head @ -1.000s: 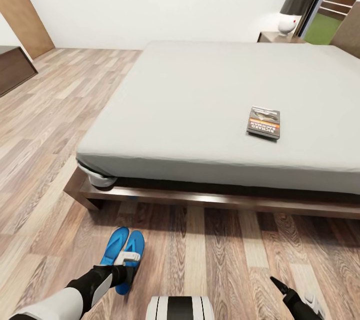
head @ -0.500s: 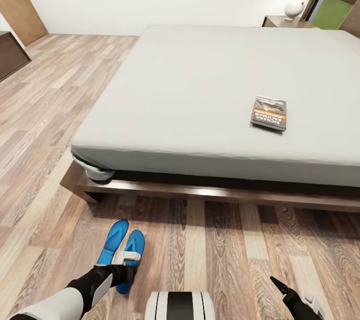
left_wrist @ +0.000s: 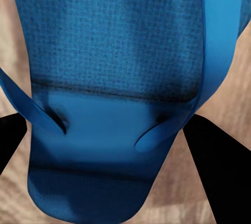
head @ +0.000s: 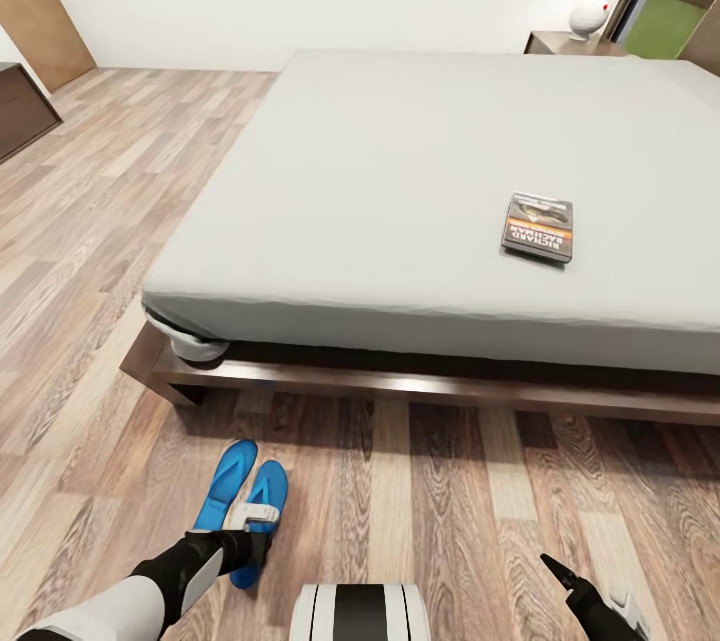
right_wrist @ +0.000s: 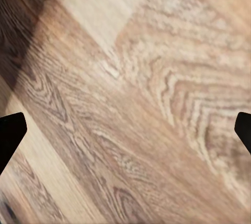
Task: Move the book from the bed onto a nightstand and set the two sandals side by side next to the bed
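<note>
Head view: the bed (head: pixel 400 191) is being used as landmark. The book (head: pixel 538 227) is lying flat on the mattress, near the edge facing the robot, toward the bed's right half. A nightstand (head: pixel 572 44) is seen at the far right corner of the bed, with a white lamp base (head: pixel 587 16) on top. The two sandals (head: pixel 241 506) are side by side, one lying on the wood floor (head: pixel 420 511) and the other held in the left gripper, in front of the bed's near left corner, apart from the frame.

Left wrist view is giving what the head view is not: one blue sandal (left_wrist: pixel 120 93) close up, strap visible, with the left gripper (left_wrist: pixel 112 145) fingers closed on either side of the sole. The sandal is being clamped.

Right wrist view: bare floor planks (right_wrist: pixel 125 98) only are being looked at, right gripper (right_wrist: pixel 125 130) fingertips (right_wrist: pixel 10 135) far apart at both frame edges, released, nothing held. In the head view it is hanging low, well right of the sandals.
</note>
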Tool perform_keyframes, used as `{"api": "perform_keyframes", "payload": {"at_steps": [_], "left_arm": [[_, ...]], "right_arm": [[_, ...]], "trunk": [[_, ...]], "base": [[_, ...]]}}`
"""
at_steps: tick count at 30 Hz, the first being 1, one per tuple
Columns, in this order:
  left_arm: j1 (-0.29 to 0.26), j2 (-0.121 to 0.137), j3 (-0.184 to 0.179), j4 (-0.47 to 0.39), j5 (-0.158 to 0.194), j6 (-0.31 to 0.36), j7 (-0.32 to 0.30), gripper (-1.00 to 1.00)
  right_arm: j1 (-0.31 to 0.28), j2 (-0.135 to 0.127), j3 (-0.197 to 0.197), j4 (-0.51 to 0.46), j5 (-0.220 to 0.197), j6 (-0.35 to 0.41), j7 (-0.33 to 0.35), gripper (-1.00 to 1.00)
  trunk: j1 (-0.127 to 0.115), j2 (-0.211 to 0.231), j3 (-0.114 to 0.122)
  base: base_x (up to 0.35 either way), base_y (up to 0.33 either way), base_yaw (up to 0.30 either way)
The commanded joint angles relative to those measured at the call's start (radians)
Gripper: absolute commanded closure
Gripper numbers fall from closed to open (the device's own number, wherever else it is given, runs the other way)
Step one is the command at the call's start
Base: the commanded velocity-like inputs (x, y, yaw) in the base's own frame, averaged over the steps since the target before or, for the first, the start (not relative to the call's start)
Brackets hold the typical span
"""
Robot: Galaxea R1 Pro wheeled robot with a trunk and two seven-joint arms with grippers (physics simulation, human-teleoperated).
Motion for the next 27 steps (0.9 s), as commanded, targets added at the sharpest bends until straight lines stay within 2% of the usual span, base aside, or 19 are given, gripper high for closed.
{"api": "perform_keyframes", "payload": {"at_steps": [1,16,27], "left_arm": [[0.0,0.001,-0.006,-0.002,0.01,0.006,-0.002,1.0],[0.0,0.002,-0.007,-0.001,0.01,0.005,-0.004,1.0],[0.0,-0.002,-0.007,-0.001,0.009,0.006,-0.001,1.0]], "right_arm": [[-0.001,0.0,0.005,0.003,-0.01,0.009,0.006,-1.0],[-0.001,0.001,0.005,0.003,-0.011,0.008,0.006,-1.0],[-0.001,0.001,0.005,0.003,-0.011,0.009,0.006,-1.0]], "trunk": [[0.0,0.0,-0.001],[0.0,0.0,-0.001],[0.0,0.0,-0.004]], "base": [[0.0,0.0,0.0],[0.132,0.0,0.0],[0.02,0.0,0.0]]}}
